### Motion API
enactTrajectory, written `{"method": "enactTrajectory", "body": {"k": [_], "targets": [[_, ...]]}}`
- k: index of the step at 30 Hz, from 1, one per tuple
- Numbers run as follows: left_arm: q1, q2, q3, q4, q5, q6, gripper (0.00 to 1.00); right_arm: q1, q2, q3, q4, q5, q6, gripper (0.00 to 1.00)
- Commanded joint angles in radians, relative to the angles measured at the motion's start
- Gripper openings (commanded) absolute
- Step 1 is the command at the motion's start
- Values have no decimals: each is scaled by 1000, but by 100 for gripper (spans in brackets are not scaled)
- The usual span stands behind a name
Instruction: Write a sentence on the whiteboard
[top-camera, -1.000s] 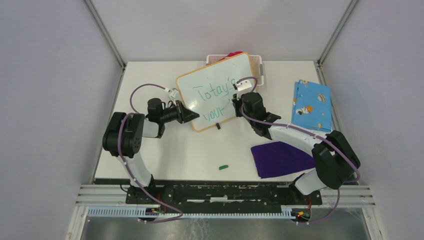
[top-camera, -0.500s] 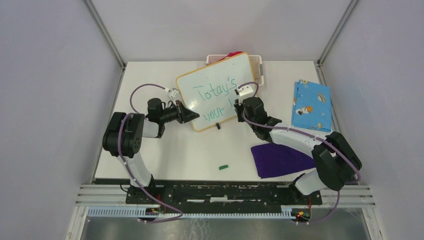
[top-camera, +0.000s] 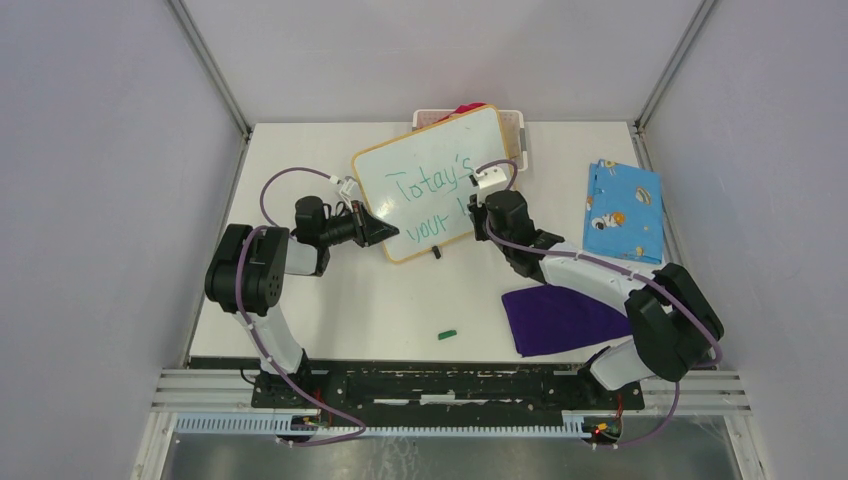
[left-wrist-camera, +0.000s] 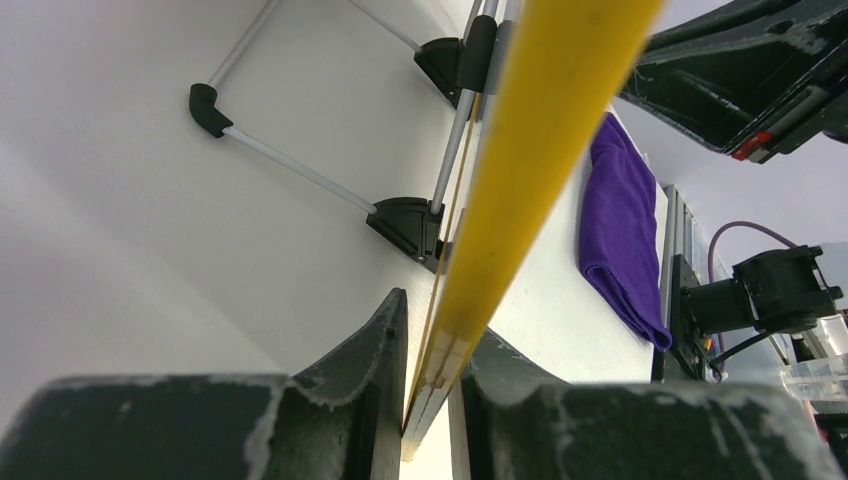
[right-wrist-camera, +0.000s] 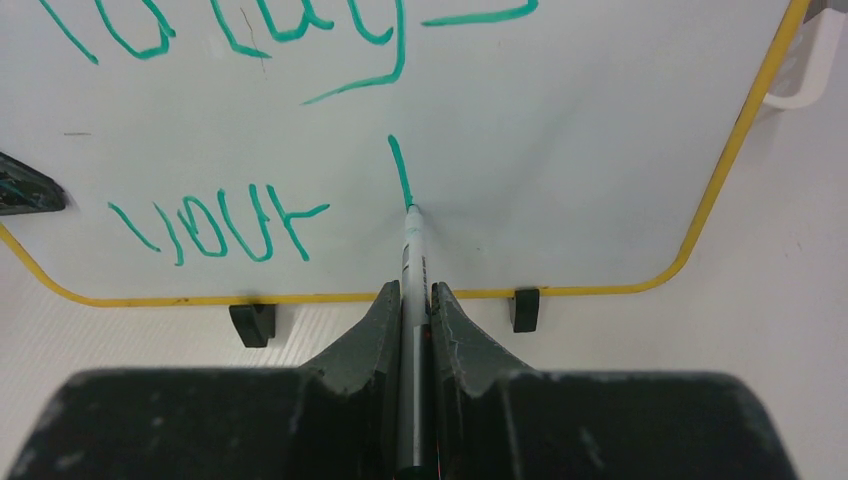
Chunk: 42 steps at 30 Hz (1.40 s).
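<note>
The whiteboard (top-camera: 430, 180) stands tilted on two black feet at the table's back middle; its yellow frame edge (left-wrist-camera: 530, 150) fills the left wrist view. My left gripper (top-camera: 385, 232) (left-wrist-camera: 430, 350) is shut on the board's lower left corner. The sentence (top-camera: 430, 195) in green reads "Totay's" above "your" (right-wrist-camera: 215, 225), with one fresh vertical stroke (right-wrist-camera: 400, 170) after it. My right gripper (top-camera: 478, 212) (right-wrist-camera: 413, 290) is shut on a grey marker (right-wrist-camera: 411, 260). The marker's tip touches the board at the foot of that stroke.
A white basket (top-camera: 515, 125) stands behind the board. A patterned blue cloth (top-camera: 622, 210) lies at the right, a purple cloth (top-camera: 560, 318) at the front right. A green marker cap (top-camera: 447, 334) lies near the front edge.
My right gripper has drawn the marker downward on the board, making a short vertical stroke after "your". The left gripper and the board have not moved.
</note>
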Motion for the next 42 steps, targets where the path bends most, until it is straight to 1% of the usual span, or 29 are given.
{"method": "enactTrajectory", "body": {"k": [1, 20, 28, 35, 42], "targets": [[-11, 22, 14, -74, -62, 69, 26, -6, 1, 68, 22, -5, -2, 0], [-13, 22, 15, -76, -63, 71, 25, 1, 19, 79, 21, -49, -3, 0], [-13, 22, 16, -77, -63, 70, 25, 22, 20, 52, 25, -56, 1, 0], [-13, 23, 15, -80, -63, 70, 25, 32, 12, 6, 30, -44, 4, 0], [-13, 23, 18, -81, -63, 71, 25, 30, -2, -16, 24, 1, -2, 0]]}}
